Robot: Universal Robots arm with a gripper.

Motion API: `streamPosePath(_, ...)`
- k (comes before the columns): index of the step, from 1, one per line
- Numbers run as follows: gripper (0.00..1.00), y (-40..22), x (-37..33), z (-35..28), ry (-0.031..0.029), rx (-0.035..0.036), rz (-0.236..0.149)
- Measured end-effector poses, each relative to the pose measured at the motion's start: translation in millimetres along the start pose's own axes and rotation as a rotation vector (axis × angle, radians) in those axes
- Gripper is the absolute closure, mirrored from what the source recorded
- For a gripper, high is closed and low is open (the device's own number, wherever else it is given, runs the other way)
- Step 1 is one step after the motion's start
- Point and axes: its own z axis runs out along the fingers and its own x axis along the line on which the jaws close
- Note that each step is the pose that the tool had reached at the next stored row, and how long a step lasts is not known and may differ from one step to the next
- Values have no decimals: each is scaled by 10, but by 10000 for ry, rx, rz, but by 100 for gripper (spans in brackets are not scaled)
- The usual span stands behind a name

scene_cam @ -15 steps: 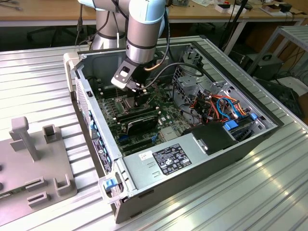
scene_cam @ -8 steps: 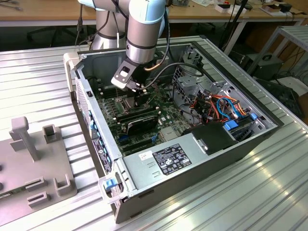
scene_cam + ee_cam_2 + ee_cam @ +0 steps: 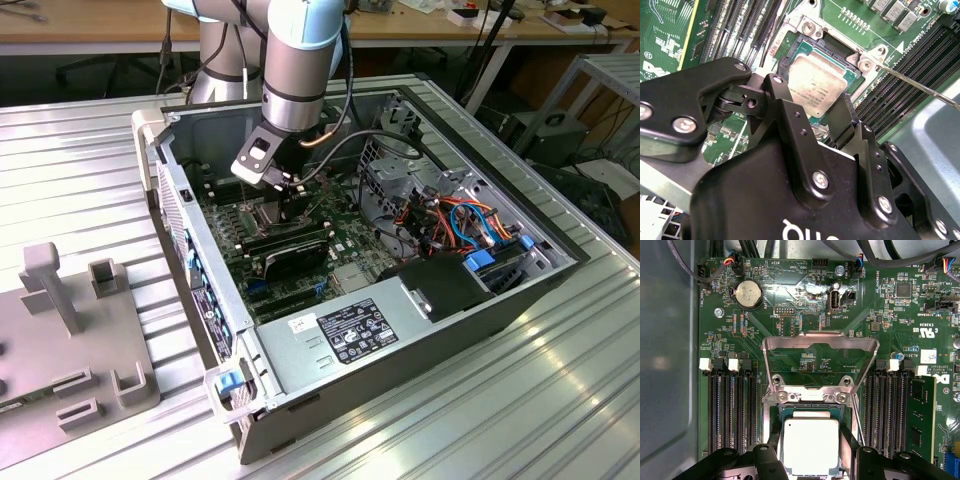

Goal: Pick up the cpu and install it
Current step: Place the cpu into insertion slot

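The cpu (image 3: 811,447), a flat square chip with a silver-grey top, sits at the open socket (image 3: 790,52) on the green motherboard (image 3: 805,320). I cannot tell whether it rests in the socket or hangs just above it. My gripper (image 3: 811,440) is shut on the cpu, one black finger (image 3: 790,115) against each of two opposite edges. The socket's metal load plate (image 3: 820,342) stands swung open beyond the chip, and its thin lever (image 3: 915,82) sticks out to one side. In the exterior view the gripper (image 3: 290,200) reaches down into the computer case (image 3: 480,300).
Empty RAM slots (image 3: 730,410) flank the socket on both sides, and a green card (image 3: 921,415) stands in an outer slot. A power supply (image 3: 350,330) and coloured cables (image 3: 450,220) fill the case's near end. A grey fixture (image 3: 70,330) lies at the exterior view's left.
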Motion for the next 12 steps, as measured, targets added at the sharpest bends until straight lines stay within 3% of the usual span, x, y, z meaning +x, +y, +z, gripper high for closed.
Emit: streamPosePath(12, 45, 2, 0, 0, 1, 0, -2)
